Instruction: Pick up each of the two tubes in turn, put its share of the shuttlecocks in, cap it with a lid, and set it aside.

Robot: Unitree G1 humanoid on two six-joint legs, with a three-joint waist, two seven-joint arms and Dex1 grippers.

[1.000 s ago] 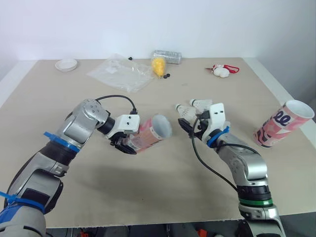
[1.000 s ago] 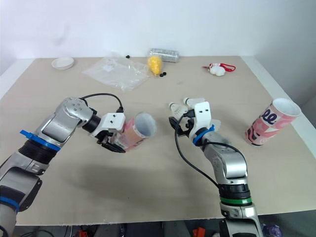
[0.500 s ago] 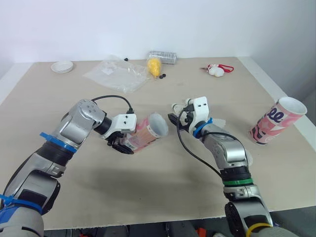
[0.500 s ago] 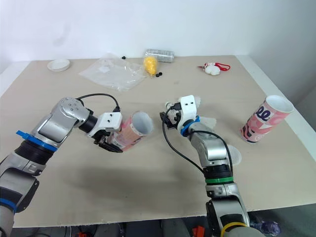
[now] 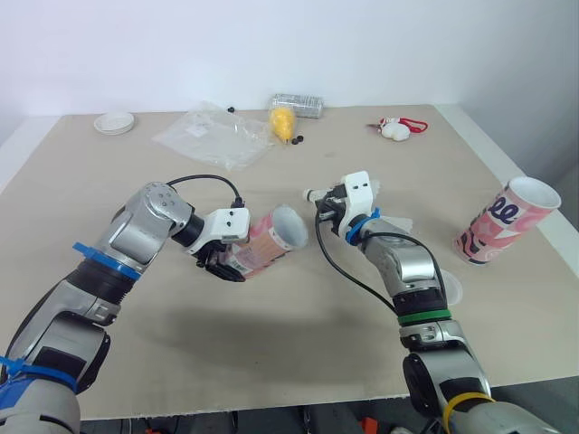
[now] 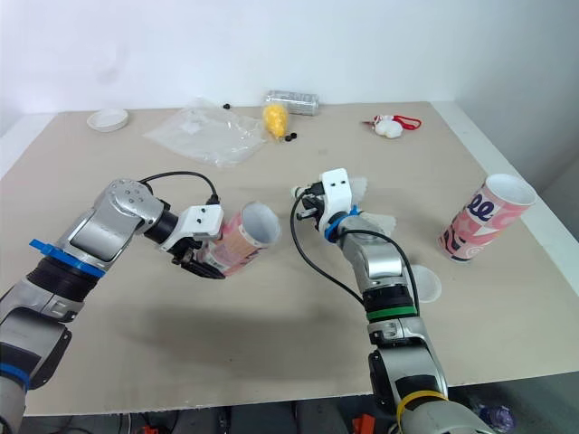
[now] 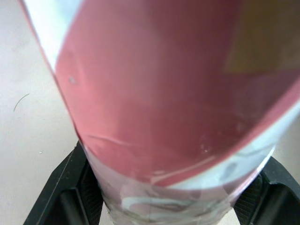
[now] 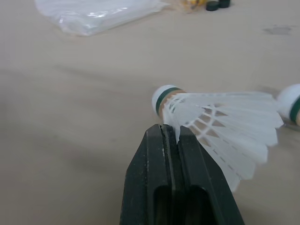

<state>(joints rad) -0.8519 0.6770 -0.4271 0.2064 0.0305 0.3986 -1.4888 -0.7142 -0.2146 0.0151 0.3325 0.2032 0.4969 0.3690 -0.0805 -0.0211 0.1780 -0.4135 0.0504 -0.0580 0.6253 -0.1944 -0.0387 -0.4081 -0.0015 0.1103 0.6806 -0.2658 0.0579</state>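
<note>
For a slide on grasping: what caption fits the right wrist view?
Right gripper shut on a shuttlecock by its feathers; a second shuttlecock and a plastic bag lie on the table.

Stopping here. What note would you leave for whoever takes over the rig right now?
Left gripper: fingers shut on the pink tube, held tilted, open mouth toward the right gripper.
Right gripper: fingers shut on a shuttlecock by its feathers, cork near that mouth, not yet in.
Another shuttlecock lies on the table by the right arm; a white lid lies near its elbow; the second tube stands open at the table's right edge.
Done: first tube picked up. Left: fill it, cap it, set it aside, then the same with the second tube.
</note>
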